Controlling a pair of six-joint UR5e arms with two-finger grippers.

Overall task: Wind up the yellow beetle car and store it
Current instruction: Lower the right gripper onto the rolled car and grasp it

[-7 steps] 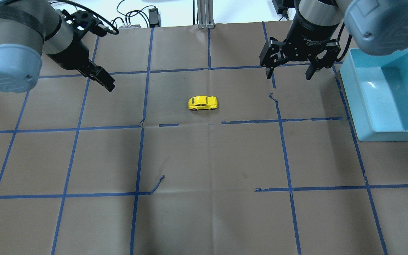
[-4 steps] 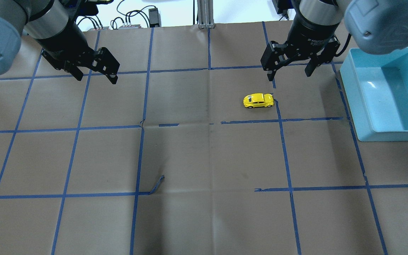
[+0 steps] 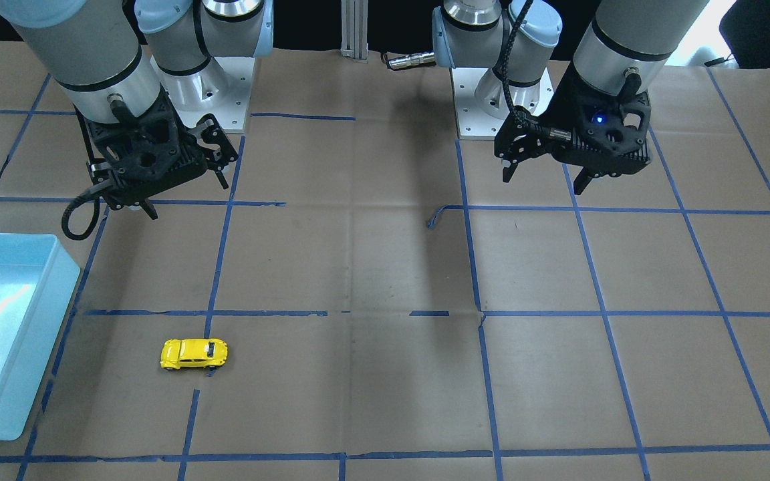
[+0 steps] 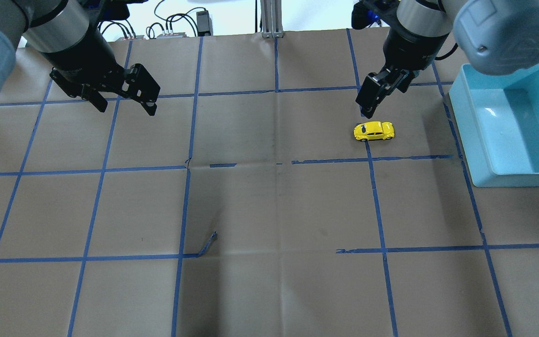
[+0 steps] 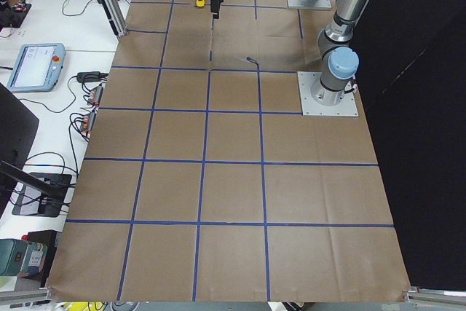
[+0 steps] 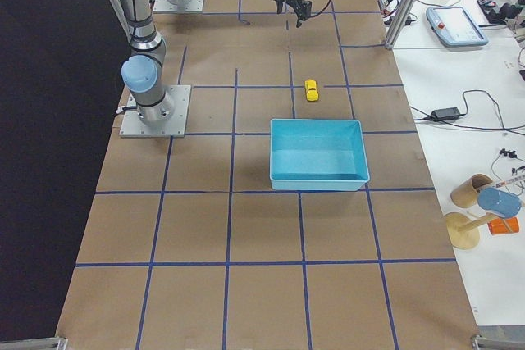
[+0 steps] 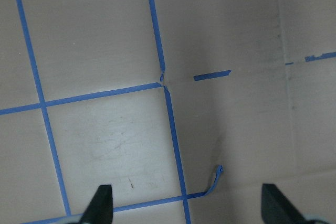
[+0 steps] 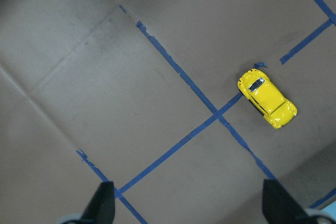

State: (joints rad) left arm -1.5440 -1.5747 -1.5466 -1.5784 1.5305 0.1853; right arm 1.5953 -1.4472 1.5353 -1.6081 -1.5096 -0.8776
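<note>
The yellow beetle car stands free on the brown paper, on a blue tape line in the right half; it also shows in the front view and the right wrist view. My right gripper hangs open just behind the car, apart from it; its fingertips are wide apart. My left gripper is open and empty over the far left of the table, with only paper and tape below it.
A light blue bin stands at the right edge, a little right of the car; nothing shows in it. A loose curl of blue tape sticks up near the middle front. Cables lie past the far edge.
The car has rolled right from the table's middle to just below my right gripper. The right gripper has turned edge-on. The left gripper has turned to face down, open.
</note>
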